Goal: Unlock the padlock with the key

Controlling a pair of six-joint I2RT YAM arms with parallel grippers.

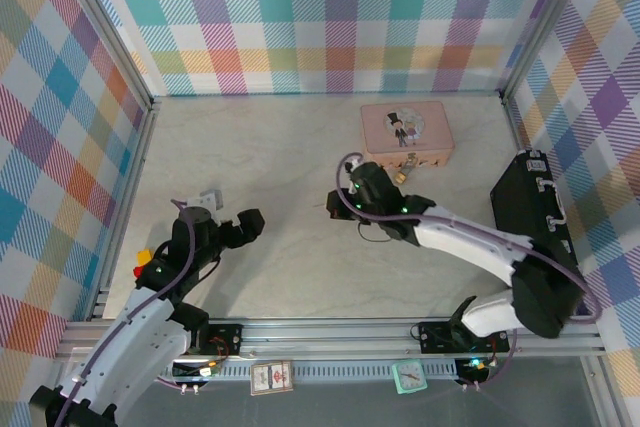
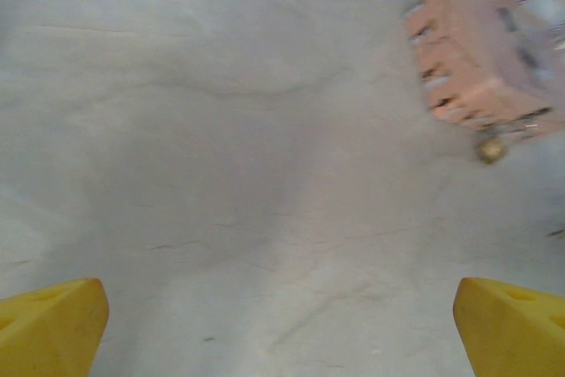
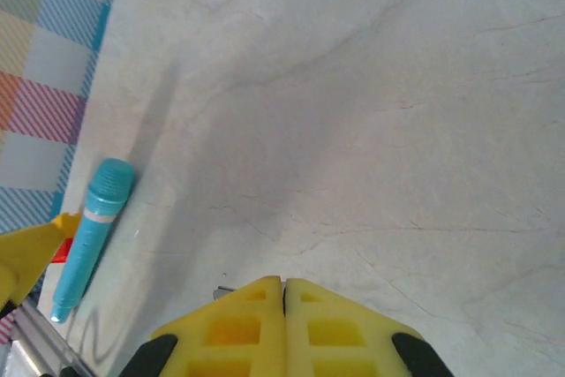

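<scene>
Yellow-tipped left pincer (image 2: 281, 328) spread apart, right pincer (image 3: 283, 293) pressed together, pale marbled tabletop (image 1: 280, 147), pastel plaid walls (image 1: 320, 17), pink tin (image 1: 406, 134) near far edge

Pink tin (image 1: 406, 133) at one o'clock on table (image 1: 280, 147), padlock (image 1: 405, 171) apparently hanging off its six o'clock edge. Right gripper (image 1: 338, 203) near centre, left gripper (image 1: 245, 227) at eight o'clock. Black case (image 1: 530, 217) at three o'clock.
</scene>
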